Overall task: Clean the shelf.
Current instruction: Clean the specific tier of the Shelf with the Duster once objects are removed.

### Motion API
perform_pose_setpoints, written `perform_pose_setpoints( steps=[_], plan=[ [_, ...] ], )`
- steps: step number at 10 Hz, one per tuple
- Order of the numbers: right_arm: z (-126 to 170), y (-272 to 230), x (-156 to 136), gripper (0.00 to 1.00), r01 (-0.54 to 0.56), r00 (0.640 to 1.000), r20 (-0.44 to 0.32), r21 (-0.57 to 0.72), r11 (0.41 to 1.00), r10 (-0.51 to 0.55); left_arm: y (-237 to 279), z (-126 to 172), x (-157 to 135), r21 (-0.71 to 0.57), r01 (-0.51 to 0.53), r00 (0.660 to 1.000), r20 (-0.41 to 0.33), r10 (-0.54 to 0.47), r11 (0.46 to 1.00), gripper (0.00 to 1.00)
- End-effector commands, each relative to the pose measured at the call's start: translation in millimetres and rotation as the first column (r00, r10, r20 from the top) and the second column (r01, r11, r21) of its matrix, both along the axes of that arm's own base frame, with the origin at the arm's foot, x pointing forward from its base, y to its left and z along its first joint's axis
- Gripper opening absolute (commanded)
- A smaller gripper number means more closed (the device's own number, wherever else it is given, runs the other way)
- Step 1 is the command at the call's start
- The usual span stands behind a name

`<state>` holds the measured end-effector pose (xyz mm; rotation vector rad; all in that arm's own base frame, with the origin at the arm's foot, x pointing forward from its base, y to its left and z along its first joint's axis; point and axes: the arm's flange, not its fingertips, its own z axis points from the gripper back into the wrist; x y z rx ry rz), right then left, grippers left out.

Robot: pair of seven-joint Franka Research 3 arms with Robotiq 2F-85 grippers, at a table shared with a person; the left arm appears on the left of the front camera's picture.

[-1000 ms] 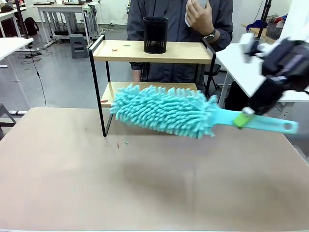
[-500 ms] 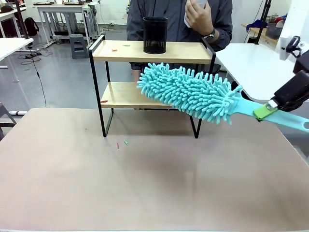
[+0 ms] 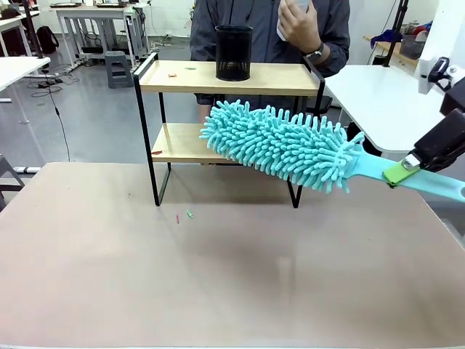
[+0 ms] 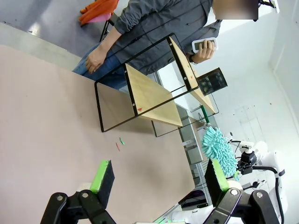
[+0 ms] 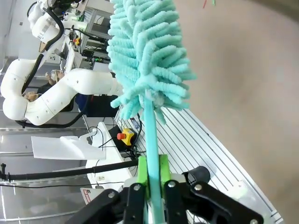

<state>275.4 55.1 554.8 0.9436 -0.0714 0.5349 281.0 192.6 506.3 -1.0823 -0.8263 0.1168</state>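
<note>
With the right gripper (image 3: 402,169) clamped on the duster (image 3: 280,145) handle, the head, perhaps not yet touching the shelf (image 3: 182,143), needed a level sweep toward 9 o'clock.

You have, by colour: duster (image 3: 280,145), turquoise throughout, shaggy tufted head and plain handle; shelf (image 3: 276,78), pale wood boards in a black frame; mesh cup (image 3: 234,52), black; bench (image 3: 218,276), dull pinkish beige, flecked with red and green scraps (image 3: 189,214); right gripper (image 3: 401,171), black with green pads.
</note>
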Motion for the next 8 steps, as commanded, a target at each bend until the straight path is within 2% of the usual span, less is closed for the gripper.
perform_pose_setpoints(
  steps=[1, 4, 5, 8],
  plan=[
    [0, 0, 0, 0.12, 0.000, 1.000, 0.001, 0.000, 1.000, 0.000, -1, 0, 2, -0.001, -0.001, 1.000, 0.025, 0.001, 1.000, 1.00],
    [-2, 27, 22, 0.12, 0.081, 0.996, 0.028, -0.041, 0.996, -0.080, -1, 0, 2, -0.001, -0.001, 1.000, 0.025, 0.001, 1.000, 1.00],
    [-3, 44, 39, 0.12, 0.072, 0.997, 0.024, -0.045, 0.996, -0.071, -1, 0, 2, -0.001, -0.001, 1.000, 0.025, 0.001, 1.000, 1.00],
    [-8, 95, 98, 0.12, 0.203, 0.978, 0.075, -0.102, 0.974, -0.196, -1, 0, 2, -0.001, -0.001, 1.000, 0.025, 0.001, 1.000, 1.00]
  ],
)
